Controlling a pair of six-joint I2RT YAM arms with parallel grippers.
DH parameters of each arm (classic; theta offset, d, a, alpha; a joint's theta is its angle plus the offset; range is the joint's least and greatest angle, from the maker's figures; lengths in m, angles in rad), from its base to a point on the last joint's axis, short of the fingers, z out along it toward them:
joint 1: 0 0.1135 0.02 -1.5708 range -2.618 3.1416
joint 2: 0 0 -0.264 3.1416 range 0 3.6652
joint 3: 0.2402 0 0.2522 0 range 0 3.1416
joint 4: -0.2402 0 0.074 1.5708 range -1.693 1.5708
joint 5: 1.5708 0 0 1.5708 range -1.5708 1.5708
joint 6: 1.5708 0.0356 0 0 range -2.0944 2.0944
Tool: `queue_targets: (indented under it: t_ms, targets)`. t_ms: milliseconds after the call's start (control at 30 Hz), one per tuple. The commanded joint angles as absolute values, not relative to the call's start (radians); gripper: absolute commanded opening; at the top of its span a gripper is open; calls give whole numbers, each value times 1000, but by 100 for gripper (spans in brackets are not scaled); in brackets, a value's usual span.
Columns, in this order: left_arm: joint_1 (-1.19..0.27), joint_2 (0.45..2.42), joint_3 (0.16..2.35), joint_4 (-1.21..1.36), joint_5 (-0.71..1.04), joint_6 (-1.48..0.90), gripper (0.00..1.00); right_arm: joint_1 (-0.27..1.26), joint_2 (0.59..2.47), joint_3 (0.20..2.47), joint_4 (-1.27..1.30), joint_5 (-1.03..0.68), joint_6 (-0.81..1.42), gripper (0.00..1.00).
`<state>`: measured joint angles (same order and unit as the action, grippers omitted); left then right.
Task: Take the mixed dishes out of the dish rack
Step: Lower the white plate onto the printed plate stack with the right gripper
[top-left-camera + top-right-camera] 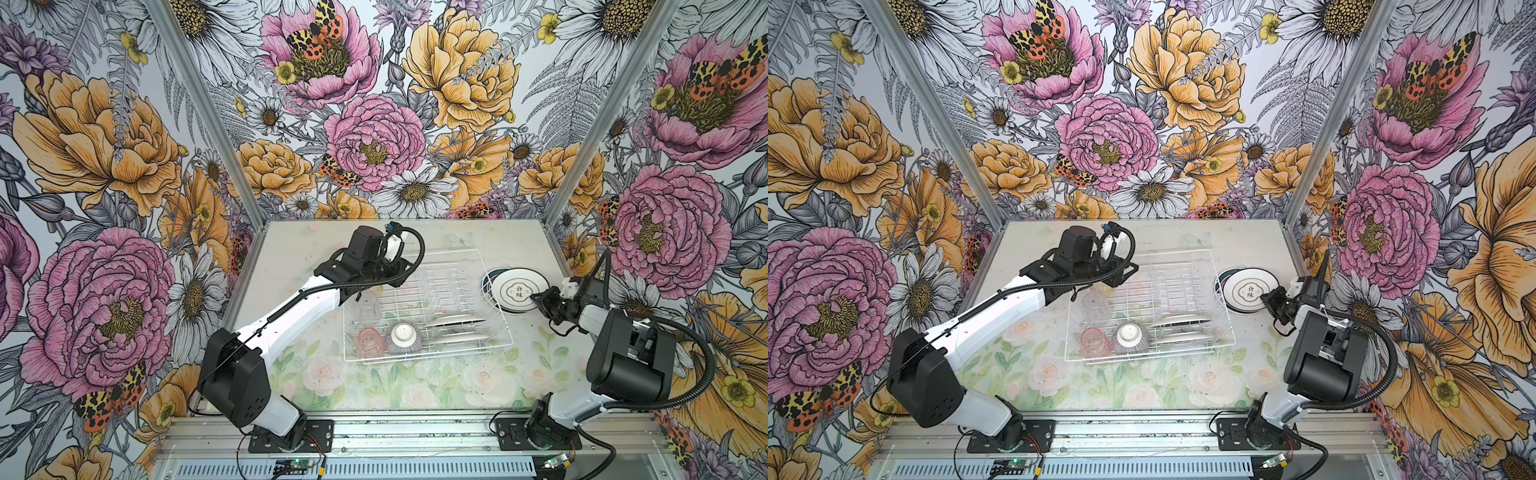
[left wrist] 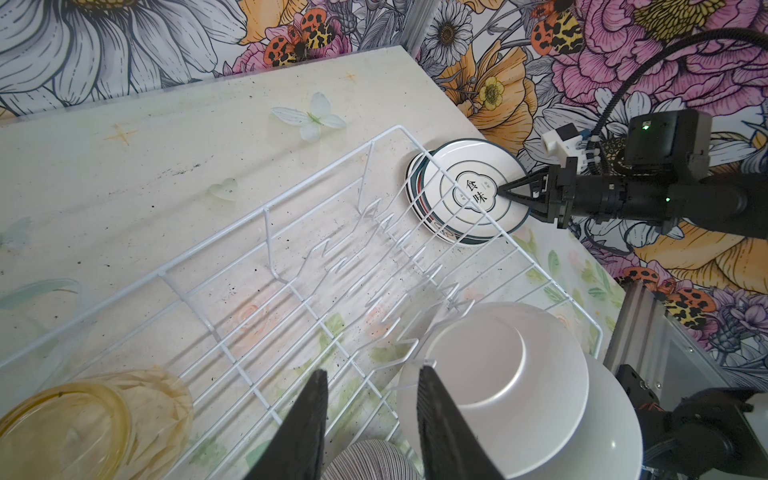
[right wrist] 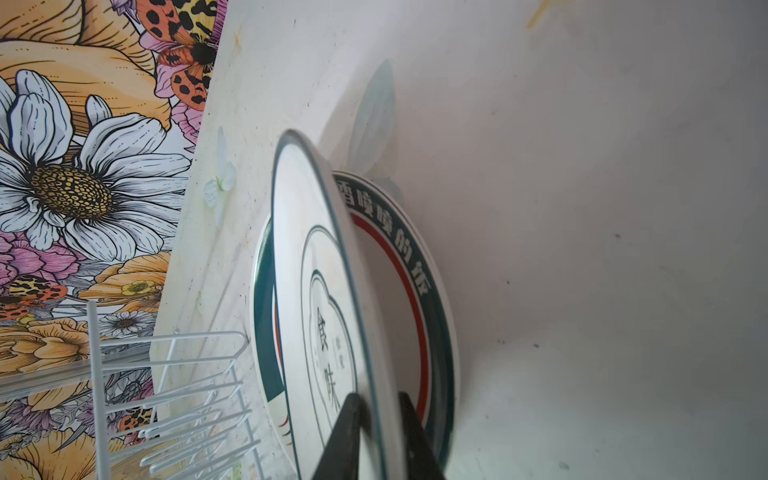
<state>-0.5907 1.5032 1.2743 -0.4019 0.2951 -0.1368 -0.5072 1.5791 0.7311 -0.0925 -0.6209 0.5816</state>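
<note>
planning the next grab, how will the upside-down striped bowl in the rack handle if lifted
The striped bowl looks like glazed ceramic: probably stiff, slick and chippable. It sits upside down, foot ring up, so pinching there seems safest; the sloped sides may slip. The pink tumbler stands close beside it and could get nudged.

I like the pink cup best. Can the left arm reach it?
Probably yes. The left gripper hangs open over the rack, and nothing covers the pink cup in its near corner. The bowl sits close beside it, so it could be a squeeze.

Floral wallpaper walls [image 1: 374,124] enclose a pale, perhaps rose-printed tabletop [image 1: 415,386].
</note>
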Motion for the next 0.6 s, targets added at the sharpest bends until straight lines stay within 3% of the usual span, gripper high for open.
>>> queue_targets:
  t_ms: [0, 233, 300, 567]
  targets:
    - [-588, 1496, 1259, -409, 293, -116, 38, -502, 1592, 719, -91, -611, 552, 17]
    - [-586, 1496, 1258, -409, 297, -117, 38, -502, 1604, 716, -115, -604, 530, 23]
    - [-586, 1496, 1258, -409, 298, -116, 38, -502, 1606, 719, -132, -592, 515, 33]
    - [-583, 1496, 1255, -409, 302, -110, 38, -500, 1588, 720, -192, -530, 472, 35]
